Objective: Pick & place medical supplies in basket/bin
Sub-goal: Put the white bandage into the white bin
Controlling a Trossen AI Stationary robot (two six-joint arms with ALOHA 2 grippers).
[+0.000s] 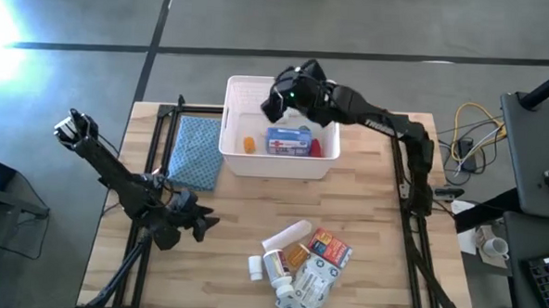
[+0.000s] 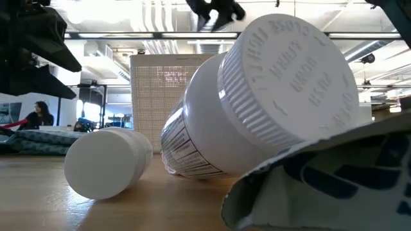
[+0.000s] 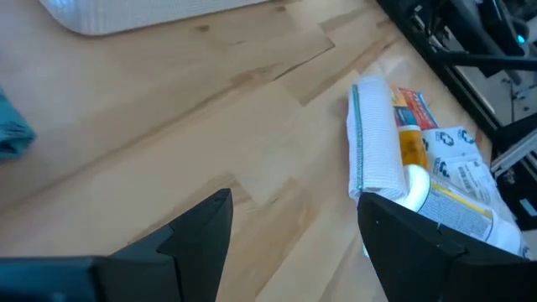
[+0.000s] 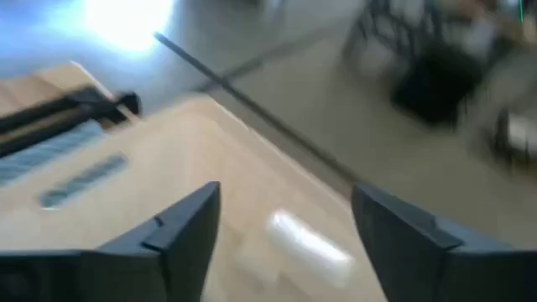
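Observation:
The white bin (image 1: 235, 124) stands at the table's far middle. It holds a blue-white first-aid box (image 1: 288, 141), a small orange item (image 1: 248, 144) and a red one (image 1: 317, 148). My right gripper (image 1: 282, 94) hovers open above the bin's far part, and nothing lies between its fingers (image 4: 285, 197). More supplies lie heaped at the near edge (image 1: 304, 263): white pill bottles (image 2: 257, 96), an orange box (image 1: 329, 246) and a grey-white pack (image 3: 375, 143). My left gripper (image 1: 202, 223) waits open, low over the table's near left (image 3: 295, 201).
A blue cloth (image 1: 196, 152) lies left of the bin. Black frame rails (image 1: 154, 158) run along the table's left and right sides. Bare wood (image 1: 272, 205) separates the bin from the heap. A second white bottle (image 2: 106, 160) lies on its side near the low camera.

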